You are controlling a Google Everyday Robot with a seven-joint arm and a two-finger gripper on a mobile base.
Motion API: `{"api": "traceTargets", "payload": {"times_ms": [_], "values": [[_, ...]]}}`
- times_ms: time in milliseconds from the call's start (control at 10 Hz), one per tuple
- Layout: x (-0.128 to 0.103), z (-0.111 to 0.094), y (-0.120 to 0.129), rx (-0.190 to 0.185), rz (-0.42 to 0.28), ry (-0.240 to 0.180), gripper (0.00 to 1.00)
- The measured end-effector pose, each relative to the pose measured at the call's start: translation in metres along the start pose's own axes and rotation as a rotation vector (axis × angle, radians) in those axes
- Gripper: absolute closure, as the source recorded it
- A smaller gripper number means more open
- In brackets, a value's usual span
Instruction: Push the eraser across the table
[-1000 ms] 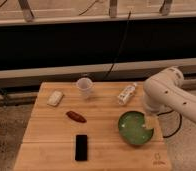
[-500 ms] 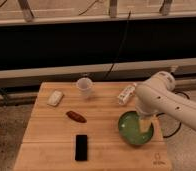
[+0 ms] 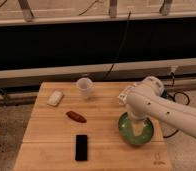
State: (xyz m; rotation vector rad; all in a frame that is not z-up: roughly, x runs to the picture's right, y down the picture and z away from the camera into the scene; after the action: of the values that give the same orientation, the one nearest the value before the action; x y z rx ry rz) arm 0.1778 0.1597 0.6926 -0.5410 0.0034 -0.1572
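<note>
Tool (image 3: 136, 126) has swung over the bowl (image 3: 123, 134); eraser (image 3: 81, 147) lies lengthwise front-to-back.

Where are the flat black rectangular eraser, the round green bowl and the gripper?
flat black rectangular eraser (image 3: 81, 147), camera view, centre of its top face
round green bowl (image 3: 147, 136), camera view, bare inner wall at lower right
gripper (image 3: 136, 128), camera view, its tip, over the bowl

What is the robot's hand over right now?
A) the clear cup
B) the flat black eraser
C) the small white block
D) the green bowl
D: the hand hangs over the green bowl at the right side of the table, well apart from the black eraser near the front edge.
</note>
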Motion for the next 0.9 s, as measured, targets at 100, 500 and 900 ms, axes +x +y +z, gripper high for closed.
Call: {"api": "traceTargets", "payload": {"times_ms": [100, 500, 900], "values": [[-0.005, 0.002, 0.003, 0.001, -0.011, 0.0, 0.2], [-0.029, 0.013, 0.015, 0.001, -0.074, -0.007, 0.2], [-0.043, 0.019, 0.023, -0.005, -0.097, -0.02, 0.2]]}}
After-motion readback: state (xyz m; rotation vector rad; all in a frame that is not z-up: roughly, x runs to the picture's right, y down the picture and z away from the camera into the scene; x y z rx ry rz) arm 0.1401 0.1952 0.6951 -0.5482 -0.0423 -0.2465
